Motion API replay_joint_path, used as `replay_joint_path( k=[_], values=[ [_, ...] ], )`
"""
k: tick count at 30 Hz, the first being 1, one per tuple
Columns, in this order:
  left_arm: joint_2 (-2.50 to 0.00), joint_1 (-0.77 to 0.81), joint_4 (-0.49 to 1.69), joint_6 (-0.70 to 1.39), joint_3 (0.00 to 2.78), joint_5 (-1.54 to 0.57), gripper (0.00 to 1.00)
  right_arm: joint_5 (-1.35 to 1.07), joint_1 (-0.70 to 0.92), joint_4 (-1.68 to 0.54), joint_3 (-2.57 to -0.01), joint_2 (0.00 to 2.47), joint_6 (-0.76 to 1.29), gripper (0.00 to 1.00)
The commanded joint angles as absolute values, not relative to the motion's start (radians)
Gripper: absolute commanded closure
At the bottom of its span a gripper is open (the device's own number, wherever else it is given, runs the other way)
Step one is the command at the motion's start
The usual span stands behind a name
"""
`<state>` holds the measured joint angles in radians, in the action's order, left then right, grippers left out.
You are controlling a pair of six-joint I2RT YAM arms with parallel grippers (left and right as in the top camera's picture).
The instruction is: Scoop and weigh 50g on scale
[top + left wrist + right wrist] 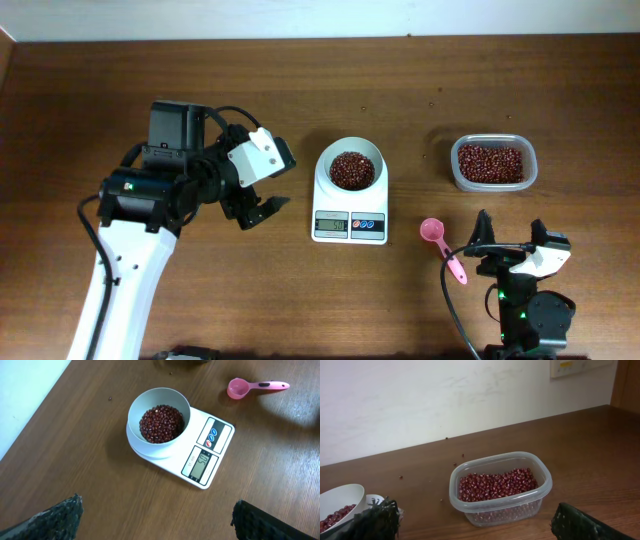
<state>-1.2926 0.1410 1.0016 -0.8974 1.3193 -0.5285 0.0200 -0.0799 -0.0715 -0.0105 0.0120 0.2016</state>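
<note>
— Scale [350, 212]?
— Middle of the table [200, 80], flat on the wood, white bowl [352, 152] on top, partly filled with red beans [352, 170]. Display [201, 464] toward the arms' side, digits too blurred to read.
— Around it?
— To the right, pink scoop [440, 243], lying empty, apart from the scale. Further right and back, clear tub [492, 185] with more beans.
— Grippers?
— Left gripper [255, 205] just left of the scale, fingers [55, 517] spread wide, grasping nothing. Right gripper [510, 240] near the scoop handle, likewise released. 2 arms, 0 things held.
</note>
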Motion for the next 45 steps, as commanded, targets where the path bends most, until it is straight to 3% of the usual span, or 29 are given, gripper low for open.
replay_joint_path(
  k=[1, 3, 5, 10, 14, 26, 37, 45],
  values=[
    [-1.293, 0.141, 0.965, -0.903, 1.326, -0.545, 0.01, 0.011, -0.086, -0.079, -0.006, 0.003, 0.191, 0.01],
    [-1.293, 0.141, 0.944, -0.885, 1.327, -0.477, 0.01, 0.011, -0.086, -0.079, -0.006, 0.003, 0.191, 0.01],
    [-1.293, 0.107, 0.868, -0.736, 1.327, -0.403, 0.01, 0.011, -0.086, -0.079, -0.006, 0.003, 0.191, 0.01],
    [-1.29, -0.057, 0.824, -0.6, 1.327, -0.4, 0.01, 0.011, -0.086, -0.079, -0.006, 0.003, 0.191, 0.01],
    [-1.254, -0.102, 0.831, -0.556, 1.327, -0.405, 0.01, 0.011, -0.086, -0.079, -0.006, 0.003, 0.191, 0.01],
    [-0.83, -0.102, 0.952, -0.549, 1.316, -0.482, 0.01, 0.011, -0.086, -0.079, -0.006, 0.003, 0.191, 0.01],
    [-0.768, -0.104, 0.967, -0.437, 1.2, -0.482, 0.01, 0.011, -0.086, -0.079, -0.006, 0.003, 0.191, 0.01],
    [-0.527, -0.106, 1.04, -0.43, 1.193, -0.482, 0.01, 0.011, -0.086, -0.079, -0.006, 0.003, 0.191, 0.01]
  ],
)
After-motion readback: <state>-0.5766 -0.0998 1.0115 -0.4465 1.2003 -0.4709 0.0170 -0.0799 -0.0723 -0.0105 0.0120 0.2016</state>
